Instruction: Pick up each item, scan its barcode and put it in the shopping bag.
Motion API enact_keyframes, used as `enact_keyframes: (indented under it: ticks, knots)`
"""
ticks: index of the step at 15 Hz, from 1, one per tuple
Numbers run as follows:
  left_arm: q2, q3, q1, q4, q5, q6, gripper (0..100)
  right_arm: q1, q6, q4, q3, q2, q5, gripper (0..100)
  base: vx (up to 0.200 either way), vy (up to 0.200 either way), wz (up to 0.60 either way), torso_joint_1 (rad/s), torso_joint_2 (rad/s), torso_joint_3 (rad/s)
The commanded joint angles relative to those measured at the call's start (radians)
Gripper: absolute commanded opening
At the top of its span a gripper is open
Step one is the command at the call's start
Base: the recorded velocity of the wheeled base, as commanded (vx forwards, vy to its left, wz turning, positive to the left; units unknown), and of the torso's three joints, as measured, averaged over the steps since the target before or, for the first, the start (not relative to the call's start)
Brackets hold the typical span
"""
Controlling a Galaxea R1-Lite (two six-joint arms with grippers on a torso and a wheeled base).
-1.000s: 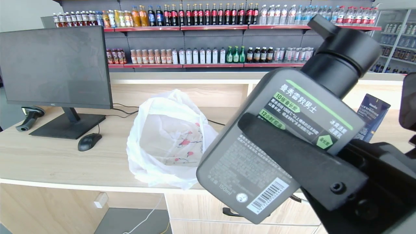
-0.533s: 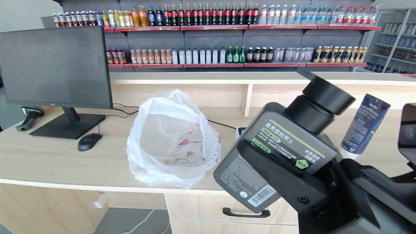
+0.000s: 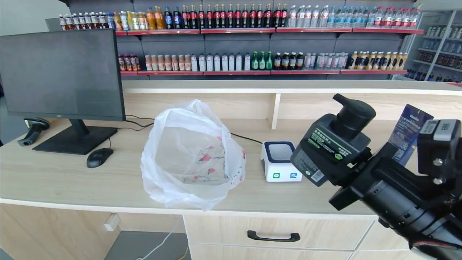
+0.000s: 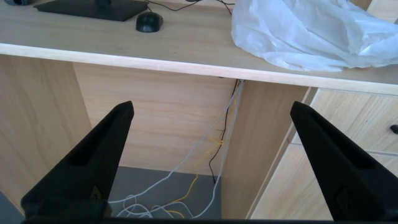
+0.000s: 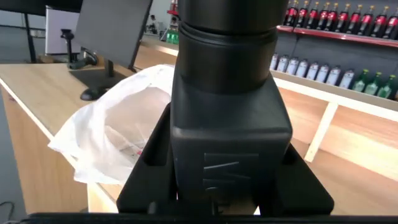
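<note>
The right pincer is closed on a dark bottle with a black pump top. It holds the bottle around the middle of the body, tilted, with the top pointing up and away. The bottle hangs in the air just beside the white scanner box, which sits on the surface with its window facing up. The grip across the middle covers part of the label but leaves the barcode free, which suits scanning. The barcode is on the low corner nearest the scanner, but that face is turned toward the robot rather than down at the window. My guess is that the bottle needs a turn before it will read.

The white shopping bag stands open just past the scanner, an easy drop once the scan is done. A blue tube stands behind the right arm, probably the next item.

The left pincer is wide open and holds nothing. It is parked low in front of the surface's edge, out of the way.

The head view gives the barcode and the scanner. The right wrist view gives the grip, with a finger pressed flat on each side of the bottle and the bag beyond. The left wrist view adds loose cables hanging under the surface.
</note>
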Motion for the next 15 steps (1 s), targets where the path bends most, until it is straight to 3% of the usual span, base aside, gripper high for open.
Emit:
enact_keyframes:
  ticks: [1, 5, 7, 15]
  knots:
    - [0.000, 0.000, 0.001, 0.000, 0.000, 0.000, 100, -0.110, -0.023, -0.001, 0.022, 0.012, 0.004, 0, 0.000, 0.000, 0.00, 0.000, 0.00, 0.000]
    - [0.000, 0.000, 0.001, 0.000, 0.000, 0.000, 100, -0.110, -0.038, -0.001, 0.057, 0.024, 0.004, 0, 0.000, 0.000, 0.00, 0.000, 0.00, 0.000]
    - [0.000, 0.000, -0.002, 0.000, -0.003, 0.024, 100, -0.110, -0.034, -0.001, 0.064, 0.025, 0.004, 0, 0.000, 0.000, 0.00, 0.000, 0.00, 0.000]
    - [0.000, 0.000, -0.001, 0.000, -0.003, 0.021, 100, -0.110, -0.006, -0.001, 0.070, 0.030, 0.004, 0, 0.000, 0.000, 0.00, 0.000, 0.00, 0.000]
